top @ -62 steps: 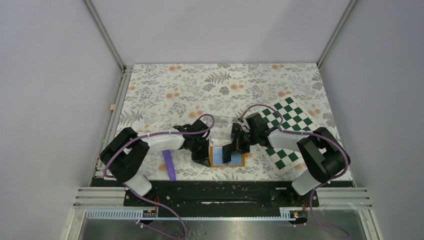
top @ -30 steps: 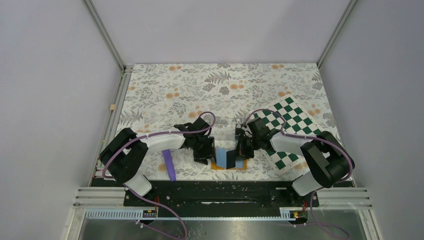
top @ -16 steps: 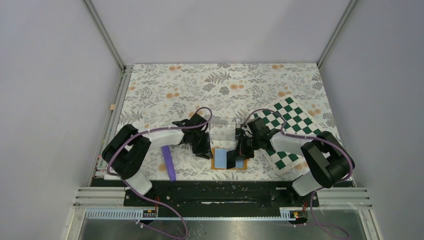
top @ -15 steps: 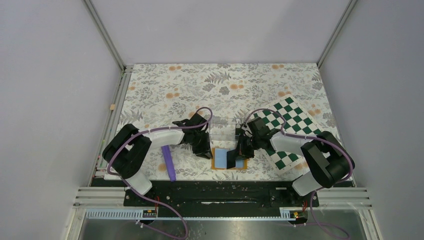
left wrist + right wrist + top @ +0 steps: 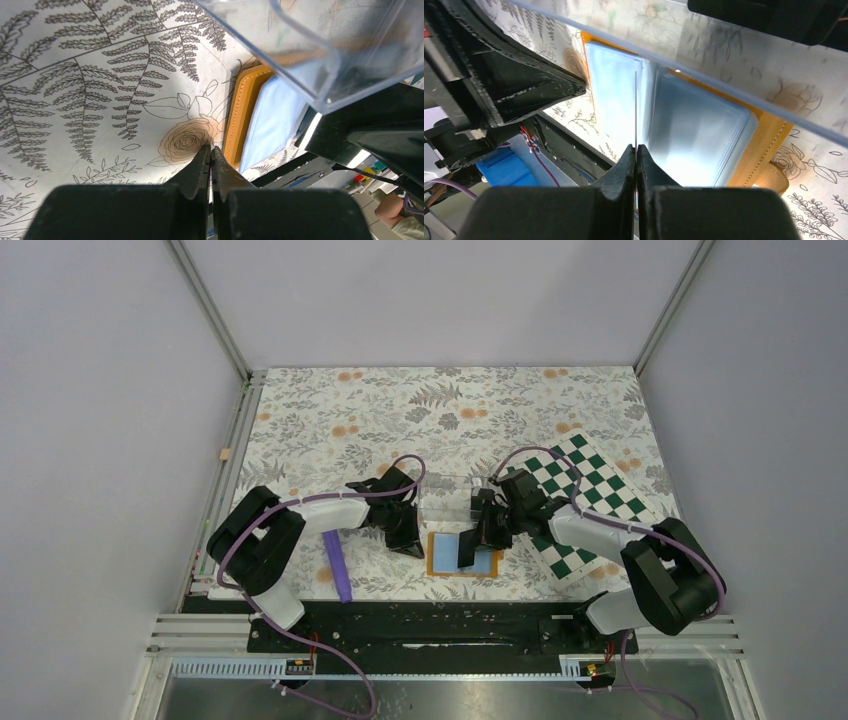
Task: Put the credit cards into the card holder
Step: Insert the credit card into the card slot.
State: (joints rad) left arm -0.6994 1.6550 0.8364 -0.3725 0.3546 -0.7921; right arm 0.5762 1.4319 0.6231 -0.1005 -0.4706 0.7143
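One thin dark card, pinched edge-on by the right tool, over the blue-lined orange card holder; left tool clamped together, empty.

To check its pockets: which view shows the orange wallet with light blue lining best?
Right wrist: the orange wallet lies open close up, pockets visible. Left wrist shows one edge; top external shows it small.

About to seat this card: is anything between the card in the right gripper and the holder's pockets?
Nothing visible. The card, shut in the right gripper, stands edge-on right over the open holder and its blue pockets. The clear box lies beyond the holder; the left gripper sits shut beside its left edge, off the pockets.
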